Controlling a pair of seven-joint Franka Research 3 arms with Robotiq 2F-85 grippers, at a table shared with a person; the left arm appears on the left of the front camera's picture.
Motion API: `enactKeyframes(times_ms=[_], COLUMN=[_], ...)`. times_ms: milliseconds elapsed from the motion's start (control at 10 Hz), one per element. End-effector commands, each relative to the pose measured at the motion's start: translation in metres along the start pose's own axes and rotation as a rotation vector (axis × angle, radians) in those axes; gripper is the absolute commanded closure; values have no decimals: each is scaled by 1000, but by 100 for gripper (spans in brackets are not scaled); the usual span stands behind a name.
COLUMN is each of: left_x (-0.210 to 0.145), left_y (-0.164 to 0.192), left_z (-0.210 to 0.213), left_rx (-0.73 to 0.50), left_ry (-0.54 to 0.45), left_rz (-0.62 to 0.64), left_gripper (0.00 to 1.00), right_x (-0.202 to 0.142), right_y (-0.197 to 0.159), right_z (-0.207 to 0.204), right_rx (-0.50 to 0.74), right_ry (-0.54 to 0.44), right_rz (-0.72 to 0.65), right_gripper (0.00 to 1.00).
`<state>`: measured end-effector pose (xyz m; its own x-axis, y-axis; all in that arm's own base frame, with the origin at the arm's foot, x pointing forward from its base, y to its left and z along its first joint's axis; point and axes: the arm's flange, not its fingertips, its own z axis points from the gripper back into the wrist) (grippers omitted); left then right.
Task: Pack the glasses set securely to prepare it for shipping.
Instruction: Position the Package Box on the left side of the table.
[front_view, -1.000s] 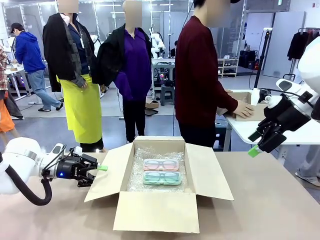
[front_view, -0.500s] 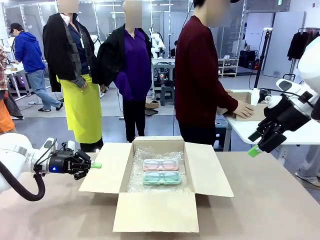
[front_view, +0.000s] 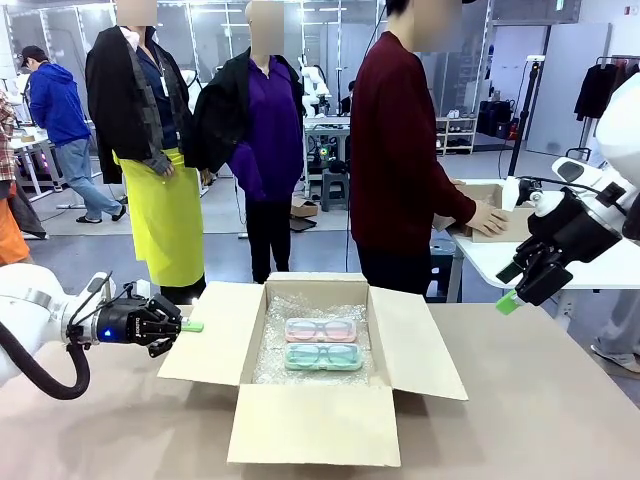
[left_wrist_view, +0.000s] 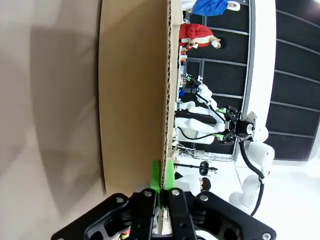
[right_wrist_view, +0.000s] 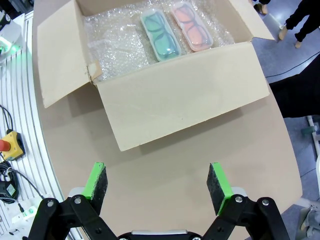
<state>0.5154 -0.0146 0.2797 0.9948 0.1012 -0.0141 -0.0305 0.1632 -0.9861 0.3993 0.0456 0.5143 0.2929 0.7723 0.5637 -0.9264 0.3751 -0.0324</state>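
**Glasses set in the box, box about to be pulled left by its left flap**

Glasses set: 2 cases, the pink case (front_view: 321, 329) and the green case (front_view: 322, 356), are laid side by side on bubble wrap (front_view: 300, 308) inside the open cardboard box (front_view: 312, 424), off to the side of the left claw (front_view: 193, 326) and well below and ahead of the right claw (front_view: 508, 301).

The left claw's pads are pressed together, with the left flap's edge seen between them in the wrist view; its tips are placed at the outer edge of the left flap (front_view: 210, 335), gripping it. The right claw is held wide apart and empty, high above the table (front_view: 560, 400), with the right flap (right_wrist_view: 185, 112) just ahead of it.

Moving the box by its left flap is judged to be the step in hand, the packing of the cases being done. The next move would call for the left flap to be pulled to the left by the shut tips, so the box is slid along the table.
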Motion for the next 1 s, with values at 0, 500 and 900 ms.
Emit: enactKeyframes(times_ms=[0, 500, 900], left_x=[2, 0, -11], left_y=[-12, -9, -8], left_z=[18, 136, 246], left_rx=[4, -24, 7], left_ry=[18, 50, -40], left_rz=[4, -37, -123], left_gripper=[100, 100, 100], right_x=[2, 2, 2], right_y=[0, 0, 0], right_z=[2, 2, 2], right_rx=[5, 5, 5], right_ry=[6, 6, 6], right_rz=[5, 5, 5], right_gripper=[0, 0, 0])
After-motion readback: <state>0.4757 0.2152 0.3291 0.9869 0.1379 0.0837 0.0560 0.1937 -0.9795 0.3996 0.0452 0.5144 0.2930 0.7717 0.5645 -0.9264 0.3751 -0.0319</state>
